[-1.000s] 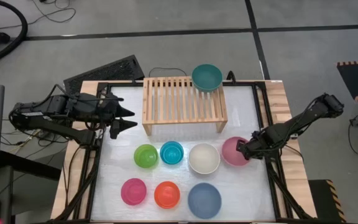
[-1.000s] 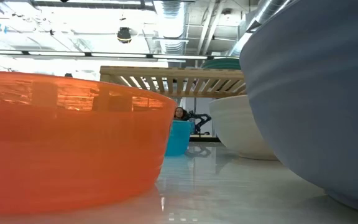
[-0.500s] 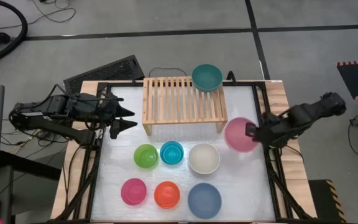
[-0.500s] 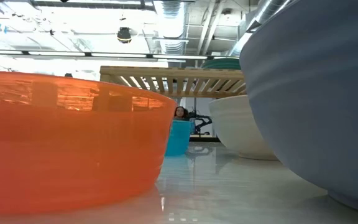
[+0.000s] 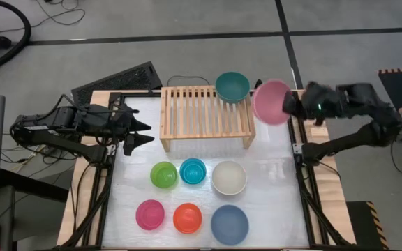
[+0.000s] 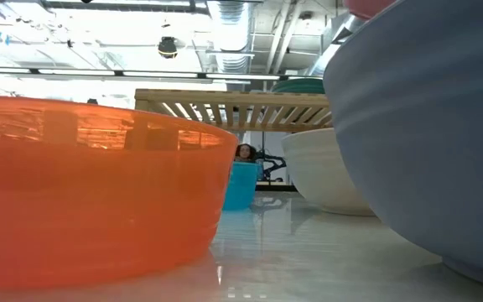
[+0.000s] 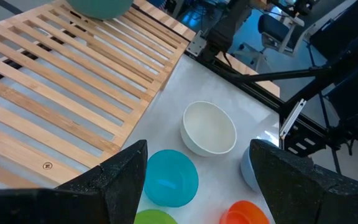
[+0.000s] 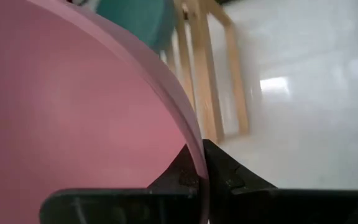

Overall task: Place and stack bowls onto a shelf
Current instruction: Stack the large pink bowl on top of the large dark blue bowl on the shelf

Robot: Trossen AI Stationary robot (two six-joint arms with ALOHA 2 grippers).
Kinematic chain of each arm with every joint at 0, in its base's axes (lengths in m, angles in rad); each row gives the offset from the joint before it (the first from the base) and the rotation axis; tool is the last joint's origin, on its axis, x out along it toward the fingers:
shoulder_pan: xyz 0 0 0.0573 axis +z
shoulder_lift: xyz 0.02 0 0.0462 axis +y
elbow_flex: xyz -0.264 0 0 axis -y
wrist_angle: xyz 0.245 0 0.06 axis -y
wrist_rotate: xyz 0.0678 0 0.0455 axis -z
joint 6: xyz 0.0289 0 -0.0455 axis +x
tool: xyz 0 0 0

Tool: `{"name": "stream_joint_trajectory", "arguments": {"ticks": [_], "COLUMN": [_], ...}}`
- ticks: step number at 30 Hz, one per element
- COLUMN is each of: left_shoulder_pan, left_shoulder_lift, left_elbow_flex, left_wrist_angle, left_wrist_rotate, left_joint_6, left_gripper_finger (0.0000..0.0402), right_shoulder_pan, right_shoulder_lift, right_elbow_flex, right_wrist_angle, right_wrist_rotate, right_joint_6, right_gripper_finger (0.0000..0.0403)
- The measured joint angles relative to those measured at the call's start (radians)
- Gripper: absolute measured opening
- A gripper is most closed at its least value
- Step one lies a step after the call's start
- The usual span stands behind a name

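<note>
The light pink bowl (image 5: 272, 101), tilted in the air beside the shelf (image 5: 206, 117) and near the teal green bowl (image 5: 232, 86) on its far right corner, is pinched by its rim in the right gripper (image 5: 289, 104), whose arm is raised above the table's right edge, while the left gripper (image 5: 142, 132) waits partly open at the left.

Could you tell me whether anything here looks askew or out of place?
Nothing looks damaged. The light pink bowl is tipped partway in the right claw, beside the shelf; the teal green bowl overhangs its back corner.
</note>
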Motion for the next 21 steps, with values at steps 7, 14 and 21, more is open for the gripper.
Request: {"name": "stream_joint_trajectory", "arguments": {"ticks": [7,14,21], "left_shoulder_pan": [0.0,0.0,0.0], "left_shoulder_lift": [0.0,0.0,0.0], "left_elbow_flex": [0.0,0.0,0.0], "left_wrist_angle": [0.0,0.0,0.0], "left_wrist_rotate": [0.0,0.0,0.0], "left_joint_6": [-0.003,-0.022,-0.049], "left_gripper_finger": [0.0265,0.0265,0.0265], "right_shoulder_pan": [-0.395,-0.655,-0.744], "right_shoulder_lift": [0.166,0.389,0.597], "right_elbow_flex": [0.184,0.345,0.508], "right_wrist_angle": [0.086,0.149,0.145], "right_wrist_rotate": [-0.225,-0.508,-0.642], "right_joint_6": [-0.401,-0.668,-0.796], "right_gripper_finger": [0.0024,0.0024,0.0024]}}
